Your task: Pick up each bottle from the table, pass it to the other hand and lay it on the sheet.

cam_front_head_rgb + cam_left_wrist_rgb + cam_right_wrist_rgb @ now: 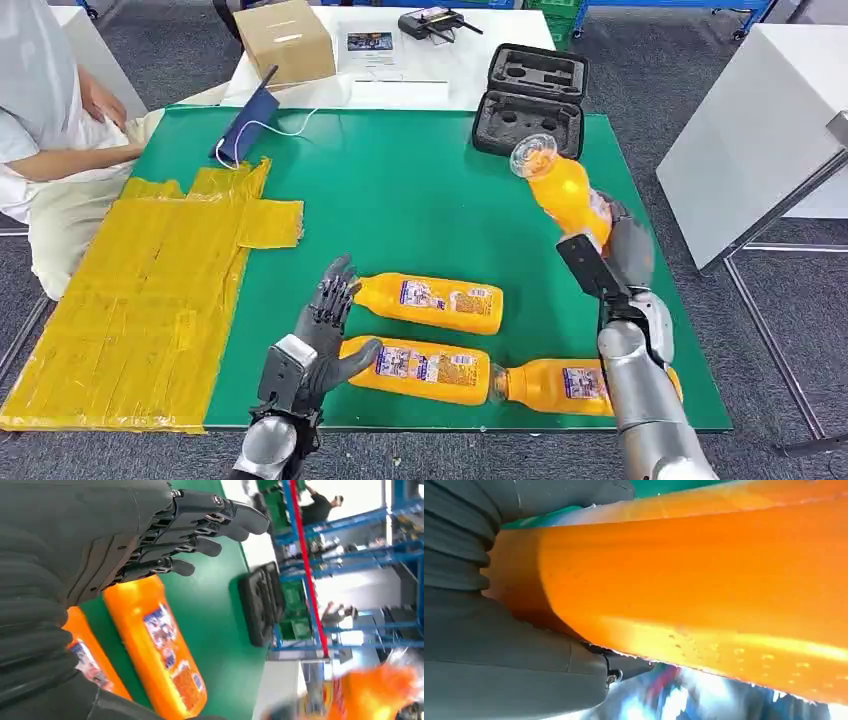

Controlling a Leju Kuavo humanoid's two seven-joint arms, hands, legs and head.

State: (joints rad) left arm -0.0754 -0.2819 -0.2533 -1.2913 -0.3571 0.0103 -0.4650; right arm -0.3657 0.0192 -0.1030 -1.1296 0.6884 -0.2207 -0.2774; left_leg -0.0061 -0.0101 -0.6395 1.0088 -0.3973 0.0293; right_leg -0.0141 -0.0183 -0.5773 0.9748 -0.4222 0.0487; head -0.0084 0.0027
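Right hand (622,243): fingers wrapped around an orange bottle (566,192), lifted off the desk, neck end tilted up and away toward the black case. Right wrist view: smooth orange plastic with small droplets pressed right against the grey thumb (514,650); picture blurred, label not readable.

Left hand (328,330): fingers (334,292) spread apart and nearly straight, pointing away from the robot, holding nothing. Thumb (355,360) lies just by the end of the nearest bottle; cannot tell if it touches. Left wrist view: dark jointed fingers (200,525) over the green surface, two bottles below them.

Three more orange bottles lie on their sides on the green mat (400,190): middle bottle (430,302) just beyond the left hand; nearest bottle (418,369) next to the thumb; third bottle (555,385) end to end with it, partly behind the right forearm. All are clear plastic full of orange liquid, with blue-and-white labels.

Yellow sheet (130,300): crinkled, glossy, ragged-edged, flat on the left part of the desk, no bottle on it.

Black case (532,100) lies open at the far edge of the mat, with moulded foam hollows, nothing in them. Cardboard box (285,40), closed, on the white desk (460,70) beyond. A seated person (50,140) in white at far left.
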